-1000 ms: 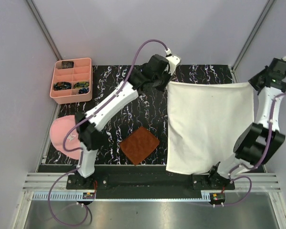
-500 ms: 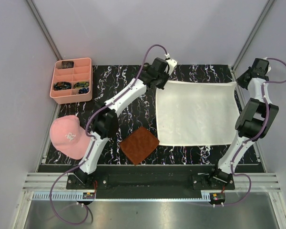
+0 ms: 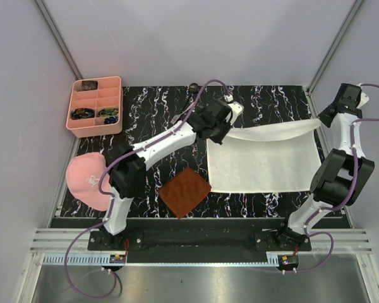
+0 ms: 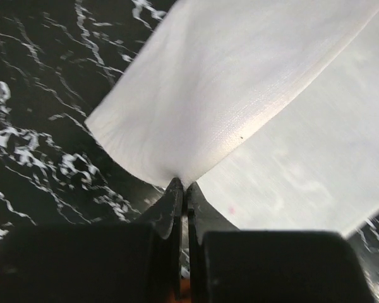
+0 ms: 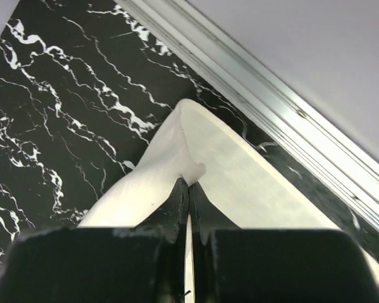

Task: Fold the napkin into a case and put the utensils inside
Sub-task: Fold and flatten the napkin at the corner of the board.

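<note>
**A:** Black marbled table (image 3: 151,113), plain grey walls all round. Closest to the arms' bases sits a brown mat (image 3: 185,191), with a pink cap (image 3: 88,180) at the left edge.

**B:** And the napkin (image 3: 265,167)?

**A:** On the right half of the table, right by the mat's corner; I can't tell if they touch. Its near part lies flat. The far edge is up off the surface and sags a little in the middle, between the two arms.

**B:** Who has hold of it?

**A:** Both. The left gripper (image 4: 182,188) has its jaws pressed together on the far left corner, with only a sliver of cloth between the tips. The right gripper (image 5: 188,183) pinches the far right corner the same way, close to the right side rail.

**B:** How will it handle?

**A:** Light and limp, I'd say. It's thin cloth with no stiffness, so it goes where the corners go and droops in between. The corners are the right place to hold it, but they need to travel together or the fold will skew. With so little cloth in each pinch, it could slip free.

**B:** And the utensils?

**A:** I can't pick them out. Farthest back on the left is a pink tray (image 3: 95,130) holding bits too small to name.
</note>
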Controlling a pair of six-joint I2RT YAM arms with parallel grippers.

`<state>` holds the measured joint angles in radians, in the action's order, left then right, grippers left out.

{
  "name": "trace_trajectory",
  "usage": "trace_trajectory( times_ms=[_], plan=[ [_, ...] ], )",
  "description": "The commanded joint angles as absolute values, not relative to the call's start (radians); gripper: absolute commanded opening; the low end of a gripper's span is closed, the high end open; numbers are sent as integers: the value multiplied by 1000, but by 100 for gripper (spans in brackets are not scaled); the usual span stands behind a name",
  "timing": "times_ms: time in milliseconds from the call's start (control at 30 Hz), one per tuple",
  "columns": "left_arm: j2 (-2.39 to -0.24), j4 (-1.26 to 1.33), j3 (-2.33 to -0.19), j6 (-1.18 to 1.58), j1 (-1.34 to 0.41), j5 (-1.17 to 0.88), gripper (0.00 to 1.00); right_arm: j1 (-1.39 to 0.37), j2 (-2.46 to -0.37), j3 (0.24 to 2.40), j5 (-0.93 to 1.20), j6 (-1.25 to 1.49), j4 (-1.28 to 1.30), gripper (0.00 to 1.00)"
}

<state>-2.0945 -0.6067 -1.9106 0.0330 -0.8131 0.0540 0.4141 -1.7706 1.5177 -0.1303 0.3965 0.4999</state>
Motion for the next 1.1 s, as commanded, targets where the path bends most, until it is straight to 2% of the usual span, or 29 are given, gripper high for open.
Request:
trace_trajectory(
  times_ms=[0,200,700,1067],
  plan=[
    [-1941,-598,-1813,94,-844,54,0,439,-1654,1459,-268,388,546,0],
    [-1884,-610,-1724,78,-861,43,0,483,-1612,1411,-258,380,600,0],
    [-1881,-661,-1612,141,-946,5,0,500,-1485,1100,-397,465,614,0],
    [-1891,-670,-1559,155,-977,-14,0,529,-1430,1046,-419,514,638,0]
  ],
)
